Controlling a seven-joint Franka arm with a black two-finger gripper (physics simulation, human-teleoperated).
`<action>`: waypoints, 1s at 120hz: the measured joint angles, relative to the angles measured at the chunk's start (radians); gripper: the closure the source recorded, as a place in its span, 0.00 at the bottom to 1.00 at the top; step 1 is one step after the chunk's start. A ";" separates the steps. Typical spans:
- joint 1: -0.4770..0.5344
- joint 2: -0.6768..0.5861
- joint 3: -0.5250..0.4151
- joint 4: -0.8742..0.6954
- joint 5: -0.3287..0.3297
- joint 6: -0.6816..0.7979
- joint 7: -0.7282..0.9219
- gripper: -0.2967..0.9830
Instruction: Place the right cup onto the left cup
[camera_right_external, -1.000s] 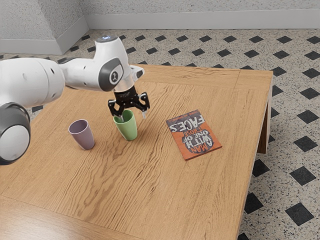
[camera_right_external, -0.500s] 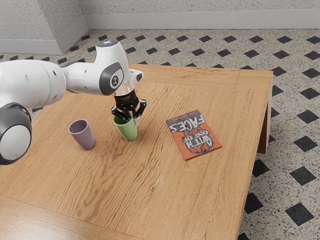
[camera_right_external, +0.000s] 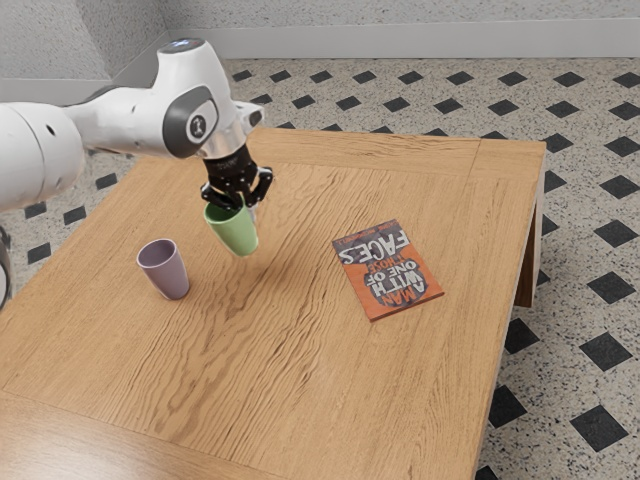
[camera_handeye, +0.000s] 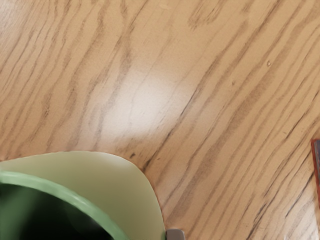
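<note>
One green cup (camera_right_external: 235, 233) pinched at its rim by the gripper (camera_right_external: 244, 207)
The cup sits directly under the gripper, one finger inside its wall, one outside; the purple cup (camera_right_external: 165, 273) stands nearer, toward the exterior view's left, the book (camera_right_external: 388, 270) toward its right.

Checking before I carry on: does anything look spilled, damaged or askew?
Nothing stands out: the hand grips the green cup by its wall, the purple cup stands upright, and the book lies flat. No spill or damage shows.
</note>
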 joint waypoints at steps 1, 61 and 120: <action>0.001 -0.008 0.000 0.000 0.003 -0.007 -0.001 0.84; 0.171 -0.107 0.000 0.047 0.118 -0.289 -0.064 0.84; 0.219 -0.018 0.001 0.087 0.101 -0.261 -0.084 0.84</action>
